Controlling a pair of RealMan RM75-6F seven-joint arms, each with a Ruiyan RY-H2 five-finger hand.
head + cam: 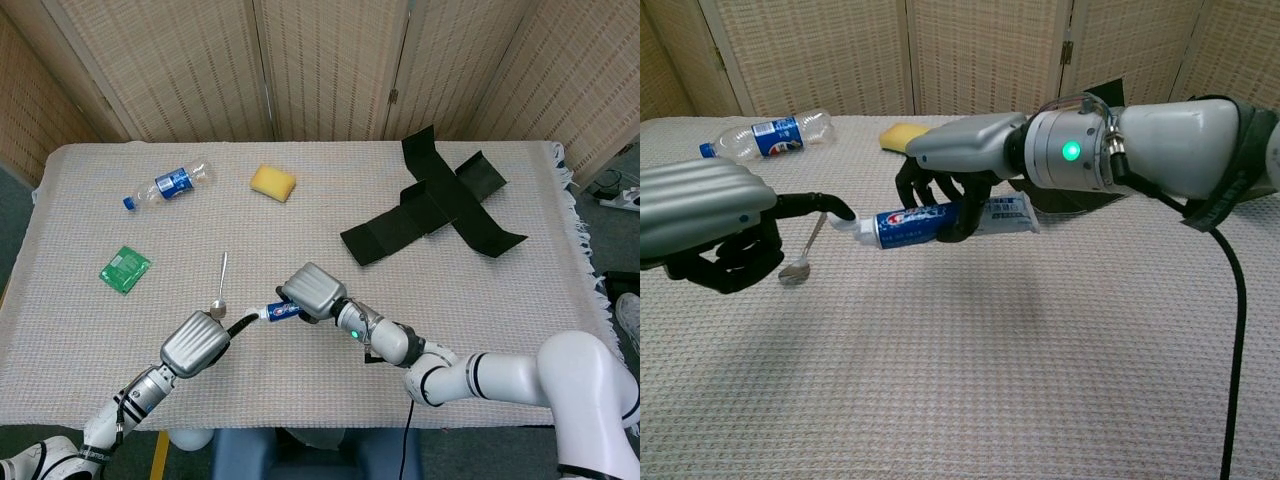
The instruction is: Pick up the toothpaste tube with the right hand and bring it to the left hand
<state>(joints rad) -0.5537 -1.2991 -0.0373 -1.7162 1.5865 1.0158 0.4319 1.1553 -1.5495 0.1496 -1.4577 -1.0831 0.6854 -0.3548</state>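
Note:
My right hand (315, 290) (958, 170) grips a blue and white toothpaste tube (279, 312) (930, 222) around its middle and holds it level above the table, cap pointing toward my left side. My left hand (197, 343) (702, 212) hovers just left of it. One of its fingers (812, 206) reaches out, and the tip touches the tube's white cap (845, 227). The other left fingers curl loosely under the palm with nothing in them.
A spoon (220, 285) (800, 262) lies under the left hand's reach. A water bottle (168, 184) (765, 136), a yellow sponge (272, 182) (902, 133) and a green packet (125, 268) lie further back and left. Black folded sheets (435, 200) lie at the back right.

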